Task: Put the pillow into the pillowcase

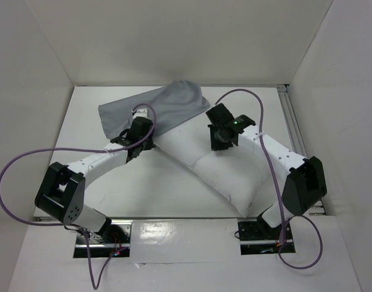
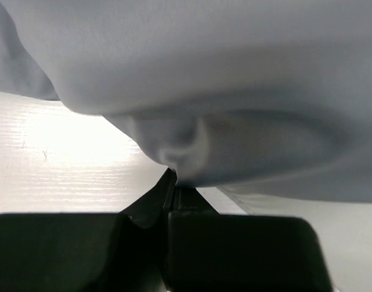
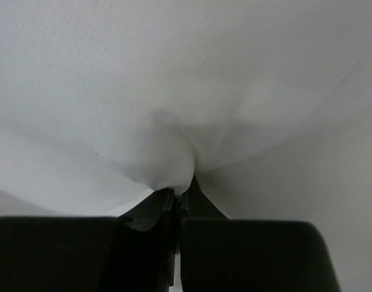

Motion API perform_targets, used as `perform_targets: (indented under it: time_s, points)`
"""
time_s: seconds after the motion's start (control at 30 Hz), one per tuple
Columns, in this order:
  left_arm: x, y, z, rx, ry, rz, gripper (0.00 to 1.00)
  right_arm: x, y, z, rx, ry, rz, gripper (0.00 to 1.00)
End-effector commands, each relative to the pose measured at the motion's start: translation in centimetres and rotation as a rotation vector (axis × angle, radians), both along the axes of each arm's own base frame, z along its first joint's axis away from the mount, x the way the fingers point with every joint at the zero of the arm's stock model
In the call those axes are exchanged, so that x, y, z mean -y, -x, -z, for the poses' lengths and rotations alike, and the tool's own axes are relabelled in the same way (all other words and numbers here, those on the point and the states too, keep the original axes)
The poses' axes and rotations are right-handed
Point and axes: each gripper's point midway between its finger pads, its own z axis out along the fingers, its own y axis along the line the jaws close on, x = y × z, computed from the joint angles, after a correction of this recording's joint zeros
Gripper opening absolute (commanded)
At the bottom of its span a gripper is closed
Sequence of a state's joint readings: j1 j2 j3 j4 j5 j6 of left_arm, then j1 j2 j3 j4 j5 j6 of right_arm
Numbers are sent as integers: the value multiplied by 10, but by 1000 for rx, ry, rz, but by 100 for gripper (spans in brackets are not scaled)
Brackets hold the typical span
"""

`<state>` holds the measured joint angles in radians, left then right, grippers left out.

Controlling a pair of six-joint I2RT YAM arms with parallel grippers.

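Observation:
The white pillow (image 1: 222, 173) lies diagonally across the table, its far end tucked into the grey pillowcase (image 1: 168, 103) at the back. My left gripper (image 1: 139, 145) is shut on a pinch of the pillowcase's near edge; the left wrist view shows grey cloth (image 2: 234, 91) bunched at the closed fingertips (image 2: 174, 182). My right gripper (image 1: 217, 145) is shut on a fold of the pillow's upper side; the right wrist view shows white fabric (image 3: 174, 91) pinched at the closed fingertips (image 3: 180, 194).
White walls enclose the table on the left, back and right. A metal rail (image 1: 293, 118) runs along the right edge. Purple cables (image 1: 28, 158) loop from both arms. The arm bases (image 1: 101, 234) sit at the near edge.

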<state>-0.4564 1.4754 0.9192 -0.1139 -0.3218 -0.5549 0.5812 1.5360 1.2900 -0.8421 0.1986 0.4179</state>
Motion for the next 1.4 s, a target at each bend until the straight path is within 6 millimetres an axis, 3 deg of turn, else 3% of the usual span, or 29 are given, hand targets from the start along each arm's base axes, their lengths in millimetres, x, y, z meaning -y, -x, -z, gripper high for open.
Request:
perform_targets:
  time_s: [0.0,0.1,0.17,0.2,0.23,0.3,0.33,0.4,0.43,0.47,0.5,0.57,0.6,0.63,0.67,0.7,0.73,0.77,0.8,0.83,0.87,0.93,1.03,1.13,1.17,1.23,1.27,1.37]
  points:
    - [-5,-8,-29,71,-10,-24,0,25,-2,12,-11,34,35,0]
    - [24,-1,-57,146,9,112,0,18,-7,-1,10,-27,34,0]
    - [61,2,-90,188,99,263,0,6,-17,-22,50,-80,19,0]
    - [81,13,-103,192,133,335,0,-1,-19,-31,59,-113,4,0]
    - [105,18,-134,229,201,425,0,-10,-31,-49,102,-150,-5,0]
    - [142,34,-164,248,279,567,0,-23,-40,-73,148,-194,-19,0]
    - [166,46,-206,287,369,686,0,-30,-50,-99,194,-227,-13,0]
    - [192,62,-244,305,458,812,0,-43,-58,-125,234,-250,-20,0]
    - [206,70,-278,346,516,916,0,-42,-61,-137,251,-259,0,0]
    - [211,74,-292,352,549,950,0,-48,-66,-172,326,-306,0,0]
    - [214,79,-309,367,573,981,0,-50,-67,-180,333,-324,13,0]
    - [210,81,-303,325,597,1016,0,-57,-66,-196,364,-374,24,0]
    - [203,72,-284,277,596,986,0,-56,-67,-183,359,-369,39,0]
    - [199,67,-266,239,588,965,0,-61,-66,-192,381,-395,36,0]
    - [187,65,-260,218,599,924,0,-60,-64,-157,316,-370,60,0]
    - [182,66,-246,184,601,901,0,-64,-58,-145,283,-391,51,0]
    - [175,73,-220,120,611,877,0,-66,-54,-118,238,-398,66,0]
    - [173,75,-201,77,606,865,0,-72,-48,-104,212,-395,63,0]
    - [166,78,-198,74,615,846,0,-74,-42,-97,199,-400,65,0]
    - [162,85,-177,26,609,833,0,-77,-39,-88,186,-403,68,0]
    - [158,87,-172,16,608,806,0,-77,-30,-73,151,-396,82,0]
    - [153,87,-169,13,609,781,0,-76,-28,-71,151,-403,90,0]
    - [149,69,-184,44,599,756,0,-67,-39,-91,224,-416,135,0]
    - [150,46,-205,72,607,764,0,-57,-59,-134,331,-430,162,0]
    - [159,35,-224,96,612,794,0,-51,-65,-162,384,-443,175,0]
    - [162,24,-248,121,623,812,0,-46,-72,-190,454,-432,176,0]
    - [165,23,-282,192,628,854,0,-45,-72,-214,492,-454,167,0]
    - [168,24,-300,208,644,879,0,-42,-64,-236,541,-456,164,0]
